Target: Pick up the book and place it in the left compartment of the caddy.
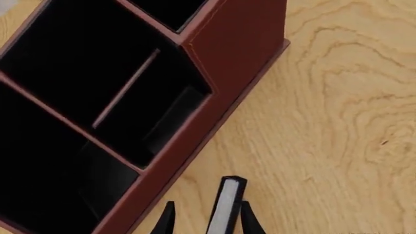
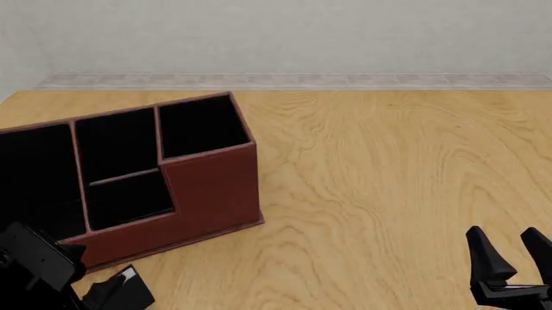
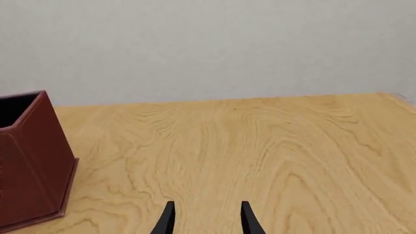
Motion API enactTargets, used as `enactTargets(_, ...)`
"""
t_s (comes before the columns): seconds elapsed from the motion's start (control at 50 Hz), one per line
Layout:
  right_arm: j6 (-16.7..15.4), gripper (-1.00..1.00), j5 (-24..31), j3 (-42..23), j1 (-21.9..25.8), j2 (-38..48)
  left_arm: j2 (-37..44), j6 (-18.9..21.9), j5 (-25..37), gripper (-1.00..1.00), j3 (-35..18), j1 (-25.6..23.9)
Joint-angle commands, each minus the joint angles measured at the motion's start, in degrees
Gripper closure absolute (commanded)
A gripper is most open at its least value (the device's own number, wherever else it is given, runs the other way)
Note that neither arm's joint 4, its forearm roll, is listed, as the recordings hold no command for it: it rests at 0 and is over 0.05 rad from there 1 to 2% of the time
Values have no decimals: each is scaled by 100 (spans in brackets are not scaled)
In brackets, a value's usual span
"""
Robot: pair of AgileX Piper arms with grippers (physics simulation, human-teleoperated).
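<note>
The large dark red-brown leather-like caddy (image 2: 211, 187) with its black interior is sitting on the pale wood-grain table (image 2: 388, 181) at the left of the front view, its tall square end section toward the table's middle. Its widest section, the left compartment (image 2: 35, 181), is lying at the low end by the picture's left edge, partly hidden behind the left arm.

The left gripper (image 1: 204, 219) is hanging over the table just in front of the caddy's stitched front wall, and the small thin black-covered book (image 1: 225, 204) with the white page edge is standing on edge between its two fingers. In the left wrist view one finger is lying right against the book's cover while a wide gap is showing at the other (so the jaws are not pinching it). The book is sitting outside the caddy, near its front wall and not over any compartment. In the front view the book's black cover and pale page edge are peeking out.

The right gripper (image 2: 510, 255) is hovering low at the near right, well apart from the caddy, its jaws spread with nothing between them.
</note>
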Motion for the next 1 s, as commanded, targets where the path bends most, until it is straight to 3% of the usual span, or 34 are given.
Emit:
enactTargets(0.02, 61, -100, 11, 0, -17, -18, 72, -55, -119, -100, 94, -213)
enactTargets(0.46, 91, -100, -19, 0, -34, 27, 500, -392, -487, -100, 386, -444)
enactTargets(1.0, 166, -100, -93, 0, -34, 129, 806, -207, -863, -100, 787, 14)
